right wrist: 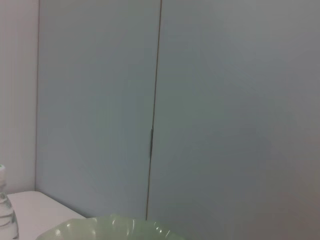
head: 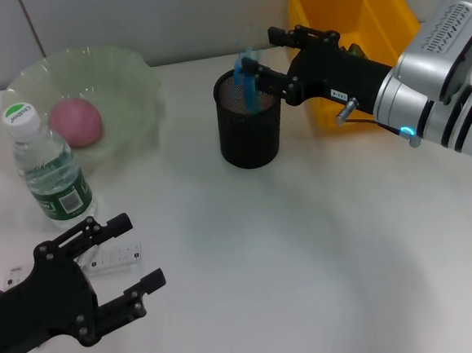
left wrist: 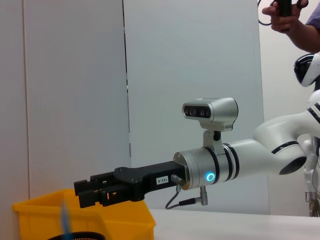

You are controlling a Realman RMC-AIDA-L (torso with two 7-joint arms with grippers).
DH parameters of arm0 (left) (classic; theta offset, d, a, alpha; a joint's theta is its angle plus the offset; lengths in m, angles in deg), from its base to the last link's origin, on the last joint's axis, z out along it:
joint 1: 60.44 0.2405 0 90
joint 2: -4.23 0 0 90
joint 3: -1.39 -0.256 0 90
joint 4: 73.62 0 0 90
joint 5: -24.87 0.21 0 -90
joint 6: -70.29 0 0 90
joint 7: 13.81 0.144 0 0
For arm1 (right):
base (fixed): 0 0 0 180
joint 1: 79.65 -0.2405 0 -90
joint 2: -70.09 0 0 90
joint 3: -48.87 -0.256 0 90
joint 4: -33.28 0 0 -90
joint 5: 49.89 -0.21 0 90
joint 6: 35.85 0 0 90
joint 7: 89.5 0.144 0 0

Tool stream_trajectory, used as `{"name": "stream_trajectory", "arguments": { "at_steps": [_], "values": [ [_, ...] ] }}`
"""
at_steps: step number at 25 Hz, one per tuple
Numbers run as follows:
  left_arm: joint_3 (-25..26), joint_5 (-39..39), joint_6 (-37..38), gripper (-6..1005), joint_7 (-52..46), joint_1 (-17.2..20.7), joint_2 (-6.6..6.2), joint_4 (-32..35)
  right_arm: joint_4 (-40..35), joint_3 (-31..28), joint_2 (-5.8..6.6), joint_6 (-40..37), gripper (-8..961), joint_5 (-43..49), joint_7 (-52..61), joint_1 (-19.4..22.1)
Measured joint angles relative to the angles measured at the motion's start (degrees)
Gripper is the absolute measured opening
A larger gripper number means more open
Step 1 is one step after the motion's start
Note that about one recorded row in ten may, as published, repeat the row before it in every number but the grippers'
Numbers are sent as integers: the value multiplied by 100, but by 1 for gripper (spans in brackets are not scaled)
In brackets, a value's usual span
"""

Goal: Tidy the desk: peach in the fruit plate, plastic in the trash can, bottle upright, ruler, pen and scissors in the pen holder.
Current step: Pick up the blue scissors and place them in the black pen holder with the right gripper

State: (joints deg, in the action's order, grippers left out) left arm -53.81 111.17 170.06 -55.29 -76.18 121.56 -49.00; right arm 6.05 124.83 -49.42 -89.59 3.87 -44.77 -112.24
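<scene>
Black mesh forms the pen holder (head: pixel 249 120), which stands toward the far edge of the desk (head: pixel 307 253), just beside the yellow trash can (head: pixel 351 28) at the far right. The right gripper (head: pixel 264 64) hovers at the holder's rim, fingers parted, the nearer one's tip at a blue object (head: pixel 247 77) that stands blurred in the holder; whether they touch it cannot be told.

The head view alone shows the near left corner: the left gripper (head: pixel 136 254) is held level well above the desk, fingers spread and holding nothing, directly over a clear ruler (head: pixel 116 257) lying flat. A water bottle (head: pixel 49 171) stands upright just beyond it, white cap on top. Behind the bottle, at the far left, sits the pale green fruit plate (head: pixel 122 79) with the pink peach (head: pixel 75 121) inside.

The left wrist view shows what the head view does not: the right arm (left wrist: pixel 235 162) side-on, its gripper (left wrist: pixel 82 192) over the trash can (left wrist: pixel 30 212), and a person's hand (left wrist: pixel 287 12) at the room's far side. The holder's rim (left wrist: pixel 80 236) and the blue object (left wrist: pixel 65 217) barely enter this view.

The right wrist view shows only a wall panel, the plate's rim (right wrist: pixel 115 225) and a sliver of the bottle (right wrist: pixel 6 215).
</scene>
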Motion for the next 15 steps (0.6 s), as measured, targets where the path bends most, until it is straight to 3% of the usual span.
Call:
{"name": "stream_trajectory", "arguments": {
  "at_steps": [7,12,15],
  "values": [
    [6,0,18,761,0,6,0,22,0,11,3,-8,701,-5,5,-7],
    [49,-13,43,761,-6,27,0,38,-20,-42,1,-119,817,-166,15,67],
    [52,-20,49,761,-21,32,0,43,-153,-50,30,-444,817,-220,158,234]
  ]
}}
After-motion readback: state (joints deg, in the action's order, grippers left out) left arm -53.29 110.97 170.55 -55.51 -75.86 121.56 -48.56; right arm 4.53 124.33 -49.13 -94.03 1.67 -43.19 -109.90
